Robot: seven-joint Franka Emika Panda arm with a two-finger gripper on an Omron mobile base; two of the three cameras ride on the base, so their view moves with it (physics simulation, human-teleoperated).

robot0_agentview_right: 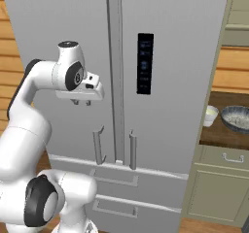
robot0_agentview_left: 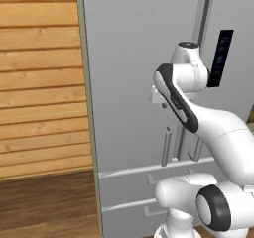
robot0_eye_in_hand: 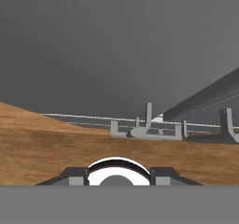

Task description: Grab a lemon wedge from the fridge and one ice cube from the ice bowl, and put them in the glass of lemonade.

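Your claw (robot0_agentview_right: 81,102) hangs in front of the fridge (robot0_agentview_right: 170,57), carrying nothing; its jaws stand open. The fridge doors are shut, so no lemon wedge has been fetched yet. The ice bowl (robot0_agentview_right: 237,118) and glass (robot0_agentview_right: 211,115) wait on the counter (robot0_agentview_right: 219,137) to the right. Everything remains ahead.

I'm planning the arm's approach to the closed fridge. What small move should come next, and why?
Probably ease the pincer down and toward the left door's handle. The fridge has both doors shut, the pincer hangs empty above the handle, apart from it, so no lemon wedge can be reached yet.
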